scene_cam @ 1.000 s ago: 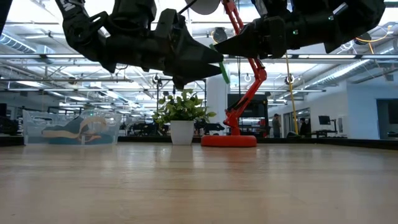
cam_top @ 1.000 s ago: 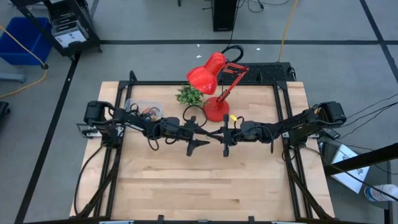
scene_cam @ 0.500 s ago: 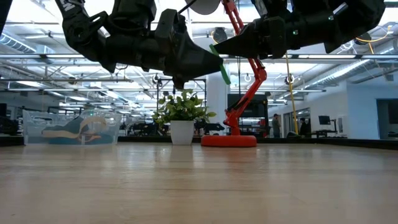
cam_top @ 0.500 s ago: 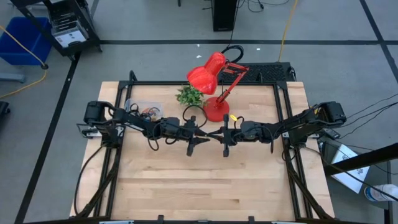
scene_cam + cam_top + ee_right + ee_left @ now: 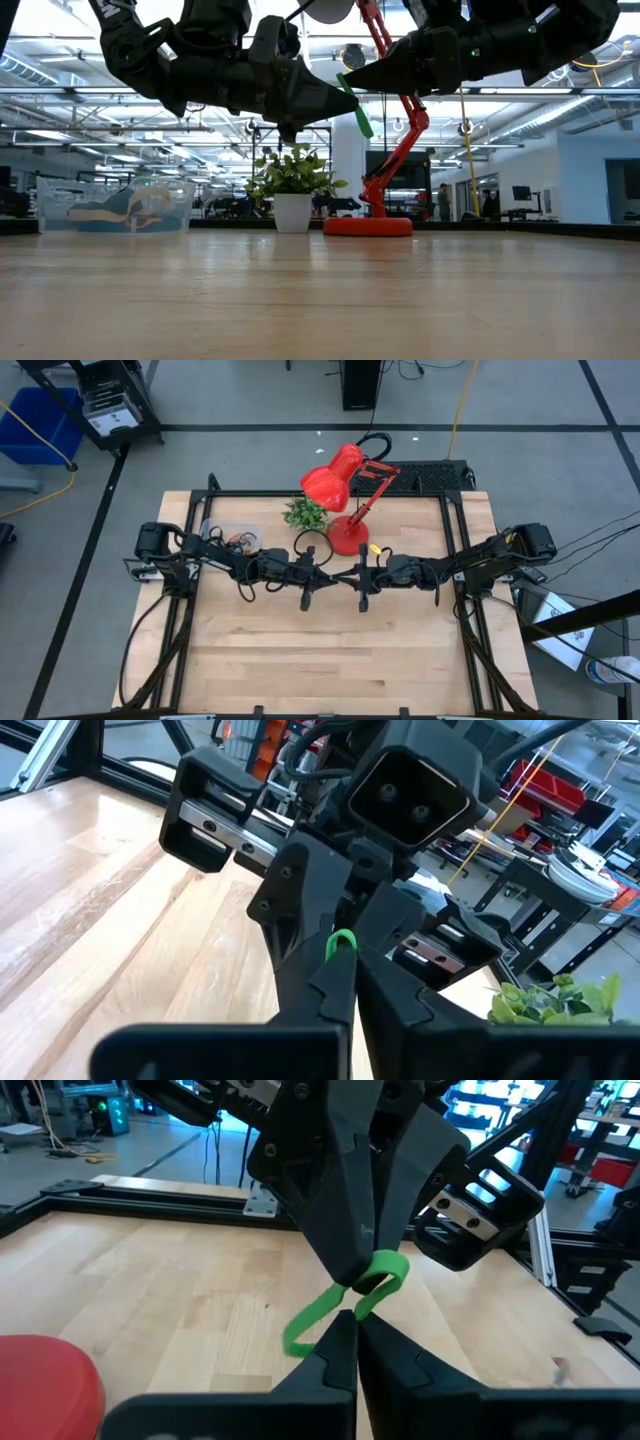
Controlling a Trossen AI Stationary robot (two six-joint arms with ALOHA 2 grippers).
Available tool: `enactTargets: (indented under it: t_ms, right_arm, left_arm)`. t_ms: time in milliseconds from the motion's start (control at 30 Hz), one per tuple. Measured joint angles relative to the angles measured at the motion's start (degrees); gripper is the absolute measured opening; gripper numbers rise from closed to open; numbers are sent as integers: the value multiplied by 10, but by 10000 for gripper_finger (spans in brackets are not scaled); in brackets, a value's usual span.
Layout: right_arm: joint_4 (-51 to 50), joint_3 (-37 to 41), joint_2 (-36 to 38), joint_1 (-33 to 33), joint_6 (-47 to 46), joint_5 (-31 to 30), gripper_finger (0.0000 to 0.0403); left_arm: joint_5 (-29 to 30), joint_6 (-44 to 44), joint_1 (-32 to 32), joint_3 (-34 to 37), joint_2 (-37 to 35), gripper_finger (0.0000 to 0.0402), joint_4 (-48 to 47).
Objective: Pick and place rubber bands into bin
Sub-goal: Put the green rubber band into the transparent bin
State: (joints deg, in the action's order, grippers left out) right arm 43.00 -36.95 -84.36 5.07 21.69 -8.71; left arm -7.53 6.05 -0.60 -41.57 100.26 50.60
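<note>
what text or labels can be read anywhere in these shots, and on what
None can be read.
White label on the black cart beyond the table in the high view: print too small to read.
White sheet on the floor on the table's right: too blurred to read.
Thin green rubber band pinched between both end effectors: no markings.

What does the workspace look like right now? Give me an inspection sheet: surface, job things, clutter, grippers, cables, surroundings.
Surface: wooden table, front half bare.
Job's things: green rubber band held in mid-air between both grippers; clear bin at the back left, with bands inside.
Clutter: red desk lamp and small potted plant at the back centre.
Grippers: left gripper shut on the green rubber band; right gripper shut on the same band, tip to tip above the table's middle.
Cables: black loops by both arm bases; yellow cable on the floor.
Surroundings: blue tub on the floor far left; people in the far room.
</note>
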Motion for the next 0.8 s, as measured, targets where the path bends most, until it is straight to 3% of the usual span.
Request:
enactTargets:
  t_ms: [400,633,800]
  right_arm:
    - [-1,0,0,0,-42,-4,46]
    - [-29,0,0,0,-30,-5,126]
    - [-31,0,3,1,-27,-67,180]
  left_arm:
    - [0,-1,0,0,0,5,-3]
    - [-1,-2,-1,0,0,5,-11]
    - [0,-3,-2,0,0,8,-13]
